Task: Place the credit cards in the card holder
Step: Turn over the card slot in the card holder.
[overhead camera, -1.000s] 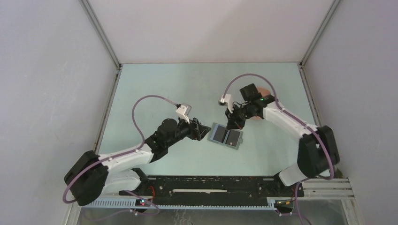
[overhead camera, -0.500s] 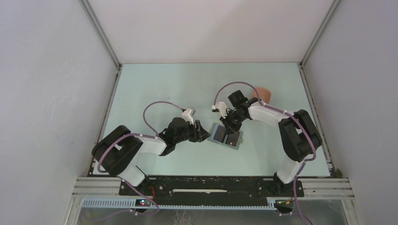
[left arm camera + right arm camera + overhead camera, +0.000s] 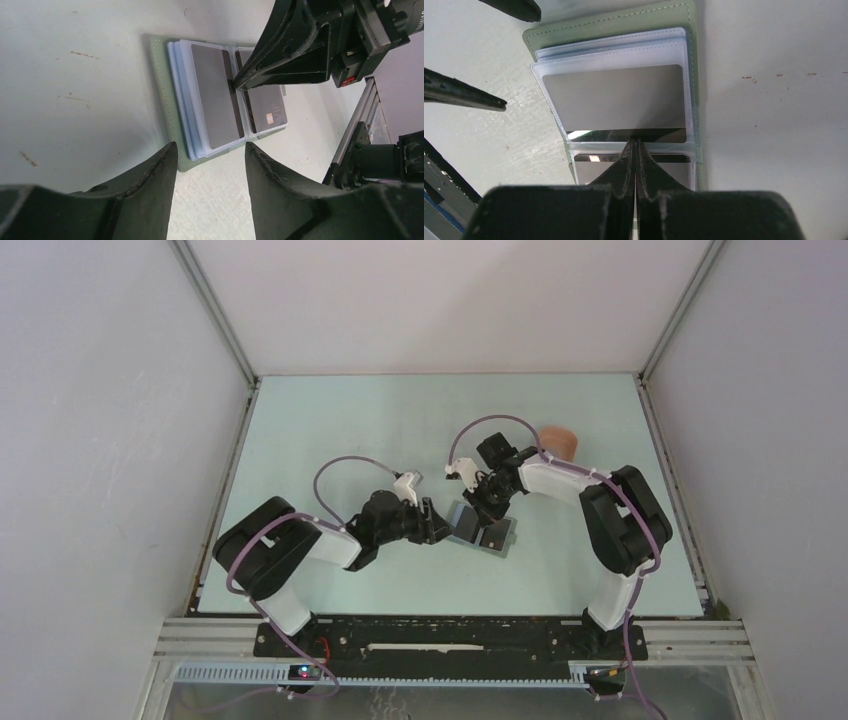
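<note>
The green card holder (image 3: 162, 85) lies open on the table, its clear sleeves facing up. A silvery-grey credit card (image 3: 214, 95) sits in the left sleeve and a darker credit card (image 3: 267, 107) marked VIP in the right one. My right gripper (image 3: 635, 142) is shut, its tip pressing on the fold between the sleeves, at the grey card's (image 3: 616, 95) dark-striped edge. My left gripper (image 3: 210, 147) is open, low over the table just short of the holder's corner, holding nothing. From above, both grippers meet at the holder (image 3: 478, 532).
A salmon-pink cup (image 3: 560, 440) stands behind the right arm near the back right. White enclosure walls border the pale green table on three sides. The arms' mounting rail (image 3: 450, 640) runs along the near edge.
The left gripper has slid right up to the holder's edge and its jaws have narrowed. The right gripper has come down onto the holder's middle fold, still shut.
</note>
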Tool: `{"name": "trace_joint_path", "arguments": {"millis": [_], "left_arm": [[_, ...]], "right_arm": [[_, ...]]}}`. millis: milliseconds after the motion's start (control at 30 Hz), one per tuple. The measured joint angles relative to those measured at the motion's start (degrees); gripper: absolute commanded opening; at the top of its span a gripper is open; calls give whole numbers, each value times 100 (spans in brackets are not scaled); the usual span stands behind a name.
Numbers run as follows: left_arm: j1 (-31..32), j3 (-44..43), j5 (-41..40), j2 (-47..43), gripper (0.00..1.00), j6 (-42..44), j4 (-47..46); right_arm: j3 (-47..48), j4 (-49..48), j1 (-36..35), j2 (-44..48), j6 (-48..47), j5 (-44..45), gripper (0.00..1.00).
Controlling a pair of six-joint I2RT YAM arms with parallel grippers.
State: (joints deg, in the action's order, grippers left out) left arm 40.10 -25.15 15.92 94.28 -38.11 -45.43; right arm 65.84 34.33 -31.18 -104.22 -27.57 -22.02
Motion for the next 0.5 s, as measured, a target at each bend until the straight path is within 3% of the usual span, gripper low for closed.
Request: {"name": "trace_joint_path", "arguments": {"millis": [500], "left_arm": [[0, -234, 192, 251, 55, -7, -256]], "right_arm": [[20, 2, 37, -33, 68, -17, 0]]}}
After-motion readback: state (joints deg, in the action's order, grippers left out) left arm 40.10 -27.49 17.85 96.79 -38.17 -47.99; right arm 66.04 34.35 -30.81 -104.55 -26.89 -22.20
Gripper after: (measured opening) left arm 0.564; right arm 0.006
